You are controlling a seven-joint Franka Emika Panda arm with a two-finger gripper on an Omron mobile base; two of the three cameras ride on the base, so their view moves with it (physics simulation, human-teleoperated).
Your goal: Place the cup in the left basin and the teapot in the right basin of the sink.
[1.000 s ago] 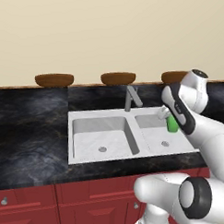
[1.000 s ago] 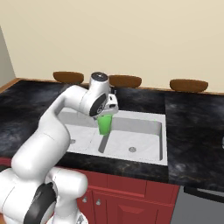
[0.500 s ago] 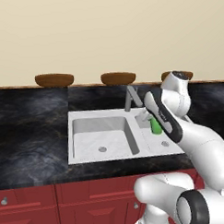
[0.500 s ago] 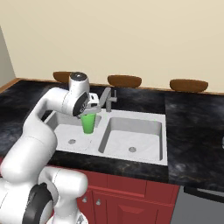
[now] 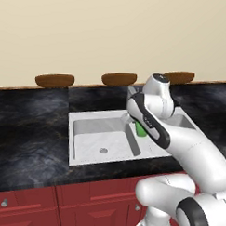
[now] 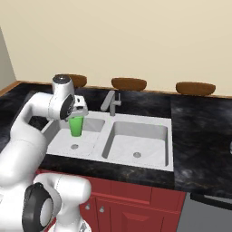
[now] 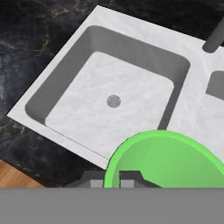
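The white arm rises from the base, bends at a dark-jointed elbow and folds forward, so that the wrist points steeply down. The gripper (image 6: 76, 118) hangs below the wrist, fingers downward, closed on the rim of the cup (image 6: 75, 126), which hangs upright beneath the hand. In the hand view the two dark fingertips (image 7: 127, 177) pinch the near edge of the cup's rim, one on either side of its wall.

glossy white rounded arm (image 6: 31, 131) segments with dark grey joint rings, black band along the forearm, bulky white base
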